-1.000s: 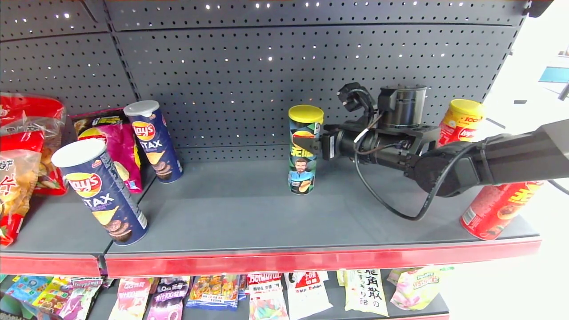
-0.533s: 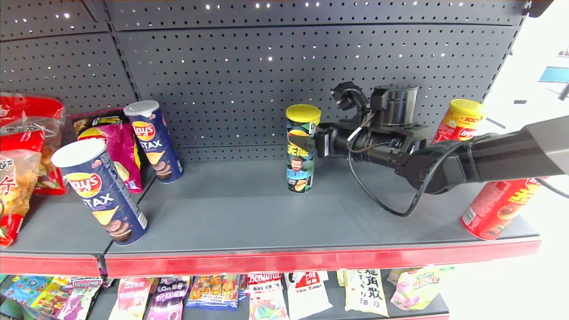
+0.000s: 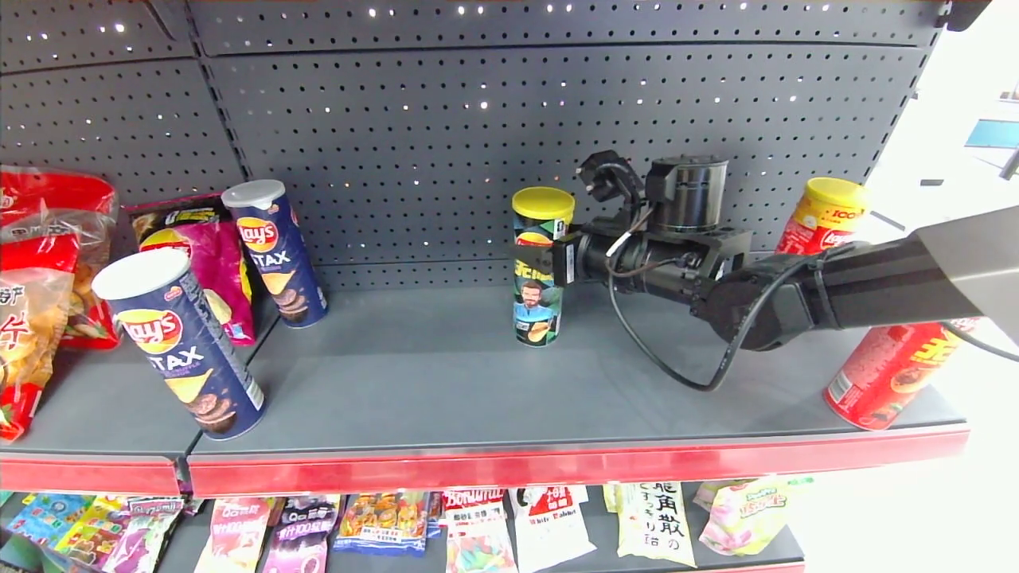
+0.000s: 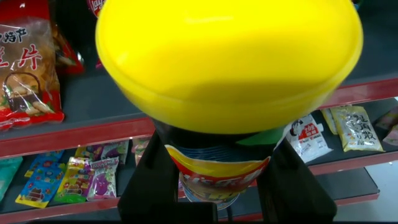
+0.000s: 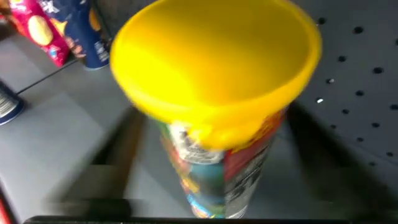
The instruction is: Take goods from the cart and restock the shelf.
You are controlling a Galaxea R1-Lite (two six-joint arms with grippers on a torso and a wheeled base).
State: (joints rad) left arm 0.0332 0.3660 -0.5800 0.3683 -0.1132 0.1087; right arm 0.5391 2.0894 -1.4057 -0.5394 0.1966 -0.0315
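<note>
A teal can with a yellow lid stands upright on the grey shelf, near the pegboard back. My right gripper reaches in from the right and is closing around the can's upper half. The right wrist view looks down on that yellow lid, with the right gripper straddling the can body. In the left wrist view, a second yellow-lidded can sits in my left gripper, whose dark fingers clamp its sides, in front of the shelves.
Two dark blue cans, a pink bag and red bags crowd the shelf's left. A red can and a yellow-lidded red can stand at the right. Snack packets hang below the red shelf edge.
My right arm has moved a little to the left, up to the teal can. The other goods have stayed put.
</note>
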